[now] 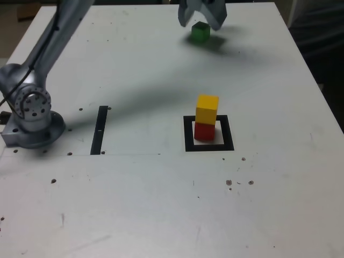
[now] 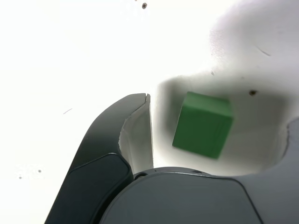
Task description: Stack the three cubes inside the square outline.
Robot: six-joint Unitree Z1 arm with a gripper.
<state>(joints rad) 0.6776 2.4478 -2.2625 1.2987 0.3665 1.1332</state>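
Note:
The green cube (image 1: 200, 32) rests on the white table near its far edge. My gripper (image 1: 201, 24) hangs right over it, open, with one finger on each side of the cube. The wrist view shows the green cube (image 2: 203, 123) between the fingers of the gripper (image 2: 219, 109), with a gap on both sides. One dark finger (image 2: 135, 126) stands apart from the cube's side. The yellow cube (image 1: 207, 109) sits on top of the red cube (image 1: 204, 131), and both stand inside the square outline (image 1: 209, 145) in the middle of the table.
A narrow black strip (image 1: 100, 129) lies on the table toward the exterior view's left. The arm's grey base (image 1: 31, 115) stands further left. The table's right edge (image 1: 322, 91) borders a dark area.

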